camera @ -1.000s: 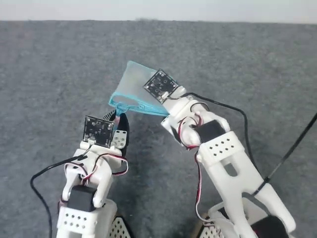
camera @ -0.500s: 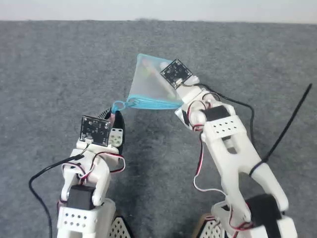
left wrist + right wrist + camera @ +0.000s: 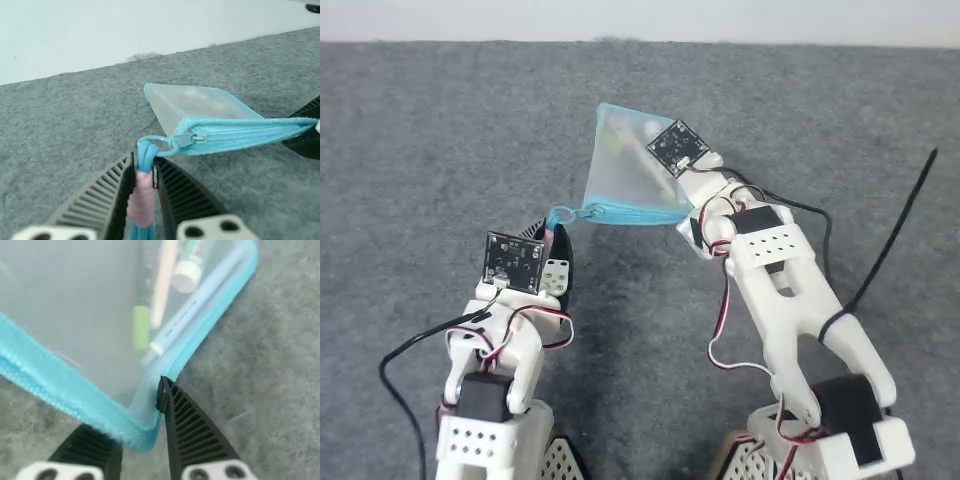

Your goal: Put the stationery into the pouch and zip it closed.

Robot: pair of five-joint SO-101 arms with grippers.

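Swung toward the bench's (image 3: 420, 120) far edge, your right gripper (image 3: 137, 412) clamps the pouch (image 3: 75, 315) corner; your left gripper (image 3: 143, 165) pinches the zipper pull (image 3: 146, 152), stationery (image 3: 162, 280) inside.

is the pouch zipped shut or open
Shut: the slider sits at the pouch end, and the zip behind it is closed.

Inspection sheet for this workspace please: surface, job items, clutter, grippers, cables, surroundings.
Surface: grey mat.
Job's things: translucent blue pouch held off the mat between both grippers, zip apparently closed; pens inside.
Clutter: nothing seen.
Grippers: left gripper shut on the zip pull; right gripper shut on a pouch corner.
Cables: black cable beside the right arm; second cable beside the left arm.
Surroundings: pale wall beyond the mat.
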